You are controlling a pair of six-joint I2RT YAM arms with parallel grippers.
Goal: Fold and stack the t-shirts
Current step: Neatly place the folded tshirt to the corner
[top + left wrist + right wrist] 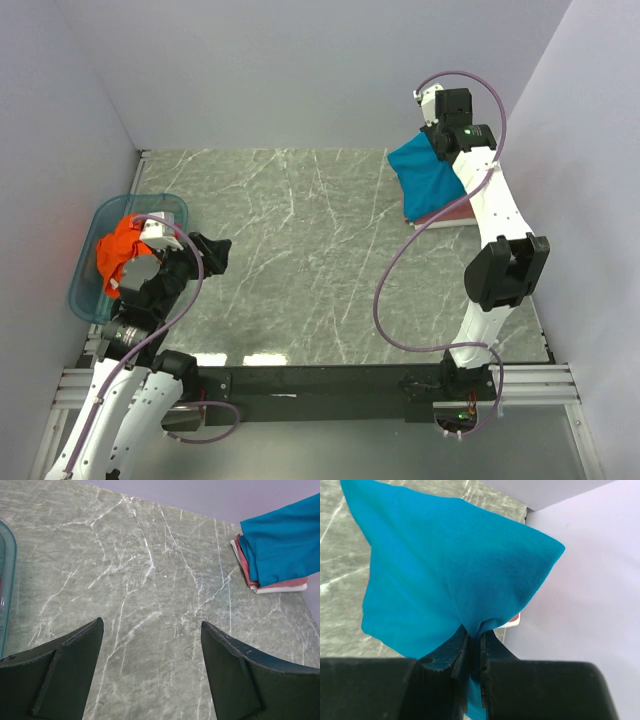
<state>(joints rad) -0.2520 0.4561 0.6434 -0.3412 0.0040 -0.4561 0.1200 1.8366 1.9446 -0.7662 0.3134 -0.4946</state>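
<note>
Our right fingers (462,646) pinch the teal t-shirt (445,570) at far right over the folded red t-shirt (453,212); we judge it is being stacked. Our left fingers (82,647) gape empty beside the tub (82,296) holding the orange t-shirt (118,250).

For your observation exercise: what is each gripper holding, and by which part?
Right gripper pinches the teal t-shirt by a bunched fold; left gripper open, empty.
</note>
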